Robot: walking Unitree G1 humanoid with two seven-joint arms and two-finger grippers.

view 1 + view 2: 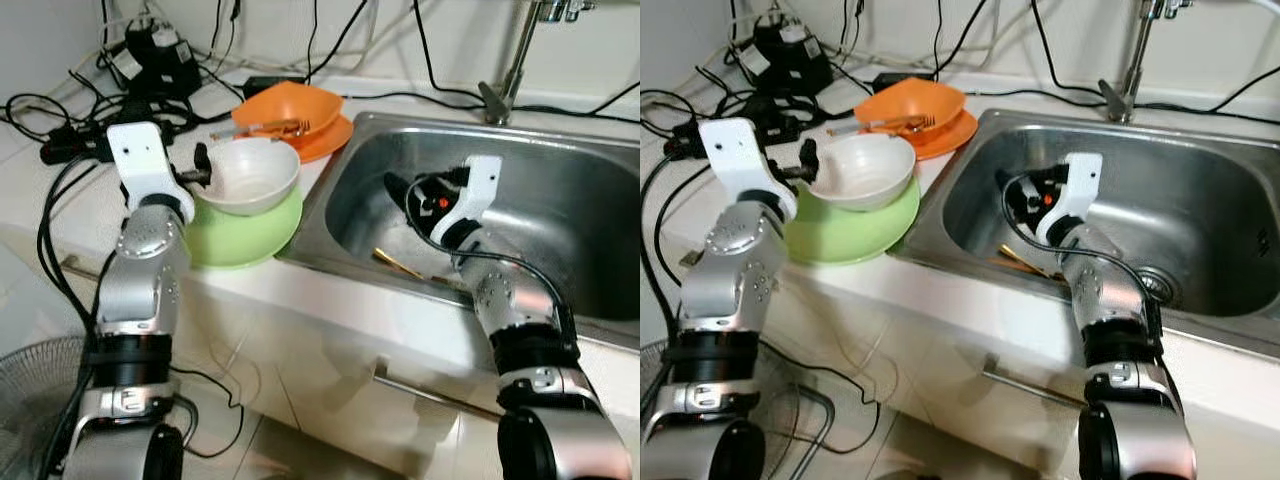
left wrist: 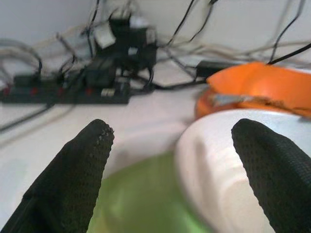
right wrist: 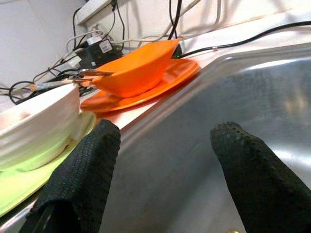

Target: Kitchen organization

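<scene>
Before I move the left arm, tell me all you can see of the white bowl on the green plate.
The round white bowl, seemingly glazed ceramic with faint ridges outside, sits upright and looks empty on the light green plate, on the white counter left of the steel sink. The open left gripper is at its rim, one finger beside its outer wall; contact is unclear. Behind it stands an orange bowl.

At the back of the white countertop (image 1: 30,190) I see a tangle of black cables (image 1: 60,115) around a black power strip (image 2: 63,92), with a chrome faucet (image 1: 510,60) further along and a wire fan grille (image 1: 30,400) below.
</scene>
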